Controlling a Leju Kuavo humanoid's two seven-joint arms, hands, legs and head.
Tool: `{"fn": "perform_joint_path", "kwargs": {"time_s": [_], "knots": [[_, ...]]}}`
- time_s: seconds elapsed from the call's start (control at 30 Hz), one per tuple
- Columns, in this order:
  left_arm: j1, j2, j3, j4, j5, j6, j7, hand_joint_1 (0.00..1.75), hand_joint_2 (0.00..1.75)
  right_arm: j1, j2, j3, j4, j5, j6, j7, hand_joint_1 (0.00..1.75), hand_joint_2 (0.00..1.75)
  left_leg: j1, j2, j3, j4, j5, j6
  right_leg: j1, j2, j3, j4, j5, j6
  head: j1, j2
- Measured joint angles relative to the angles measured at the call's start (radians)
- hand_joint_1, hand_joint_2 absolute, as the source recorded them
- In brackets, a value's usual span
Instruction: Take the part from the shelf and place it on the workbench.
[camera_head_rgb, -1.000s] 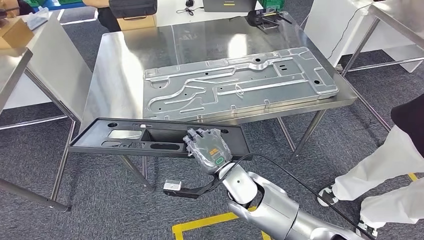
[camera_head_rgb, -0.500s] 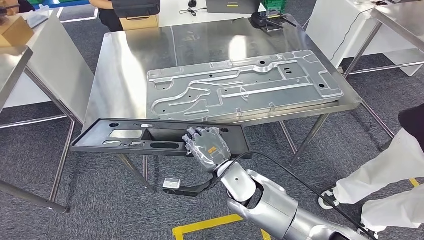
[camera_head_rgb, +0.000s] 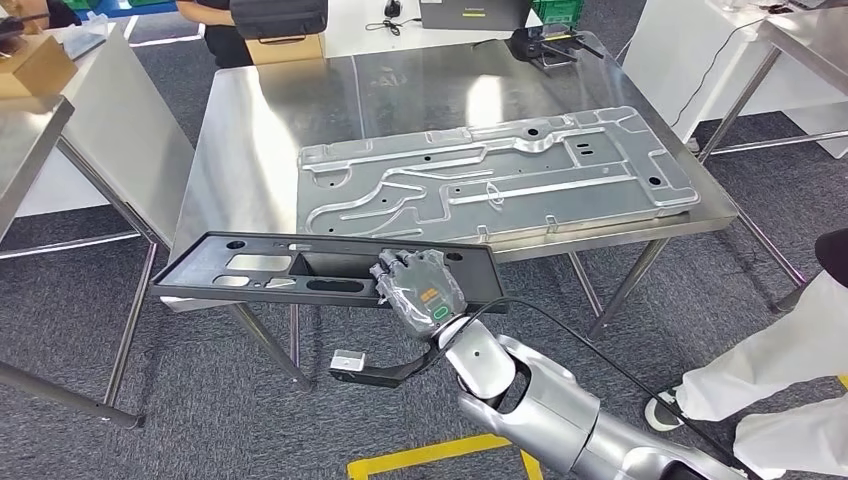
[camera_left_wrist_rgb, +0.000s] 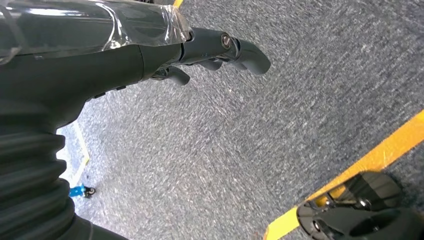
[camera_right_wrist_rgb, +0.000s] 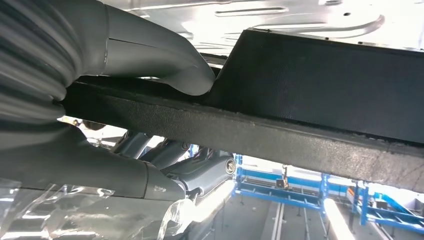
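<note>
My right hand (camera_head_rgb: 420, 290) grips a long black panel with cut-outs (camera_head_rgb: 260, 268) at its near edge, right of the middle. The panel hangs level in front of the steel workbench (camera_head_rgb: 260, 120), its far edge over the bench's front rim. A large silver stamped plate (camera_head_rgb: 500, 180) lies across the bench. In the right wrist view my thumb (camera_right_wrist_rgb: 150, 50) presses on the panel's black rim (camera_right_wrist_rgb: 320, 85), with the other fingers on its opposite face. My left hand (camera_left_wrist_rgb: 100, 55) hangs over the grey carpet, fingers loosely apart, holding nothing.
A person in white trousers (camera_head_rgb: 770, 360) stands at the right. Another steel table (camera_head_rgb: 30, 140) with a cardboard box (camera_head_rgb: 35, 65) is at the left. Yellow floor tape (camera_head_rgb: 420, 458) runs by my feet. A black tool (camera_head_rgb: 545, 42) sits at the bench's far edge.
The whole picture has shifted down and right as the camera moved. The bench now sits closer, and the panel's far edge has come up to its front rim.
</note>
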Motion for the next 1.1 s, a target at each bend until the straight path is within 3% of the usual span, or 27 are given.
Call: {"fn": "perform_joint_path", "kwargs": {"time_s": [0.07,0.13,0.2,0.23,0.27,0.33,0.37,0.4,0.53,0.6,0.67,0.7,0.73,0.77,0.83,0.87,0.93,1.03,1.1], "knots": [[0.0,0.0,0.0,0.0,-0.001,0.001,0.0,0.0,1.75,-0.002,0.0,0.0,0.0,0.0,0.0,0.001,1.75,1.75,0.005,0.003,-0.025,0.056,-0.032,-0.013,-0.005,-0.001,0.003,-0.002,-0.001,-0.01,-0.002,0.0],[0.0,0.0,0.0,0.0,-0.001,0.001,0.0,0.0,1.75,-0.003,0.0,0.0,0.0,0.001,0.001,0.001,1.75,1.75,0.012,0.006,-0.094,0.19,-0.089,-0.026,-0.006,-0.001,0.005,-0.002,-0.004,-0.015,-0.004,0.0],[0.002,0.0,0.0,0.0,-0.001,0.001,0.0,0.0,1.75,-0.002,0.0,0.0,0.0,0.001,0.001,0.001,1.75,1.75,0.017,0.007,-0.159,0.299,-0.116,-0.034,-0.006,-0.001,0.007,-0.002,-0.008,-0.016,-0.004,0.0],[0.003,0.0,0.0,0.0,-0.001,0.001,0.0,0.0,1.75,-0.001,-0.001,0.0,0.0,0.002,0.001,0.001,1.75,1.75,0.019,0.007,-0.166,0.298,-0.101,-0.035,-0.006,0.0,0.009,-0.002,-0.01,-0.016,-0.004,0.0],[0.003,0.0,0.0,0.0,-0.001,0.001,0.0,0.0,1.75,-0.002,-0.001,0.0,0.0,0.002,0.001,0.001,1.75,1.75,0.02,0.008,-0.152,0.255,-0.068,-0.035,-0.006,0.0,0.013,-0.002,-0.012,-0.014,-0.004,0.0],[0.002,0.0,0.001,0.0,-0.001,0.001,0.0,0.0,1.75,-0.003,0.0,0.0,0.0,0.002,0.001,0.002,1.75,1.75,0.019,0.011,-0.087,0.106,0.007,-0.029,-0.005,0.0,0.023,-0.002,-0.019,-0.008,-0.004,0.0],[0.001,0.0,0.001,0.0,0.0,0.001,0.0,0.0,1.75,-0.003,0.0,0.0,0.0,0.002,0.001,0.002,1.75,1.75,0.016,0.012,-0.06,0.047,0.029,-0.024,-0.003,0.0,0.027,-0.002,-0.022,-0.004,-0.004,0.0],[0.001,0.0,0.002,0.0,0.0,0.001,0.0,0.0,1.75,-0.004,0.0,0.0,0.0,0.001,0.001,0.002,1.75,1.75,0.012,0.013,-0.043,0.012,0.038,-0.019,-0.002,0.0,0.028,-0.002,-0.024,0.0,-0.004,0.0],[0.003,0.0,0.003,0.0,0.001,0.002,-0.002,0.0,1.75,-0.007,0.0,0.0,0.0,0.0,0.001,0.002,1.75,1.75,0.01,0.01,-0.03,-0.006,0.036,0.003,-0.005,-0.001,0.029,0.008,-0.038,0.021,-0.003,0.0],[0.002,0.001,0.004,0.0,0.0,0.004,-0.002,0.0,1.75,-0.008,0.0,0.0,-0.001,-0.001,0.0,0.004,1.75,1.75,0.013,0.01,-0.02,-0.013,0.037,0.016,-0.006,0.0,-0.007,0.09,-0.082,0.025,-0.001,0.0],[0.002,0.002,0.004,0.0,0.0,0.005,-0.002,0.0,1.75,-0.008,-0.002,0.0,-0.001,-0.002,0.001,0.005,1.75,1.75,0.01,0.01,-0.016,-0.014,0.033,0.024,-0.005,0.0,-0.079,0.231,-0.141,0.027,0.0,0.0],[0.003,0.002,0.004,0.0,0.0,0.005,-0.002,0.0,1.75,-0.006,-0.004,0.0,-0.001,-0.002,0.001,0.006,1.75,1.75,0.009,0.009,-0.014,-0.013,0.031,0.026,-0.005,0.0,-0.109,0.282,-0.153,0.028,0.0,0.0],[0.004,0.002,0.004,0.0,0.0,0.005,-0.002,0.0,1.75,-0.005,-0.005,0.0,-0.001,-0.002,0.001,0.006,1.75,1.75,0.008,0.008,-0.012,-0.013,0.029,0.026,-0.005,0.0,-0.122,0.295,-0.145,0.028,0.0,0.0],[0.005,0.002,0.004,0.0,0.0,0.005,-0.002,0.0,1.75,-0.004,-0.006,0.0,-0.001,-0.002,0.001,0.006,1.75,1.75,0.008,0.007,-0.008,-0.013,0.026,0.025,-0.006,0.0,-0.113,0.266,-0.117,0.028,0.0,0.0],[0.006,0.002,0.004,0.0,0.0,0.005,-0.002,0.0,1.75,-0.005,-0.007,0.0,-0.001,-0.003,0.001,0.006,1.75,1.75,0.007,0.004,0.001,-0.011,0.018,0.019,-0.006,0.0,-0.05,0.126,-0.04,0.025,0.0,0.0],[0.006,0.002,0.004,0.0,0.0,0.005,-0.002,0.0,1.75,-0.006,-0.007,0.0,-0.001,-0.003,0.001,0.006,1.75,1.75,0.004,0.003,0.003,-0.009,0.013,0.014,-0.006,0.0,-0.02,0.061,-0.015,0.022,0.0,0.0],[0.005,0.003,0.005,0.0,-0.001,0.004,-0.002,0.0,1.75,-0.006,-0.008,0.0,-0.001,-0.003,0.001,0.006,1.75,1.75,0.0,0.002,0.002,-0.007,0.008,0.006,-0.004,0.001,0.005,0.004,-0.004,0.015,0.0,0.0],[0.007,0.003,0.005,0.0,-0.002,0.004,-0.003,0.0,1.75,-0.007,-0.008,0.0,-0.002,-0.004,0.001,0.007,1.75,1.75,0.004,0.004,-0.005,0.003,-0.004,-0.005,-0.003,0.001,0.006,-0.001,-0.007,0.0,0.0,0.0],[0.006,0.003,0.005,0.0,-0.003,0.003,-0.003,0.0,1.75,-0.009,-0.008,0.0,-0.004,-0.004,0.001,0.007,1.75,1.75,0.009,0.006,-0.042,0.079,-0.043,-0.018,-0.007,0.0,0.009,-0.003,-0.008,-0.009,-0.002,0.0]]}}
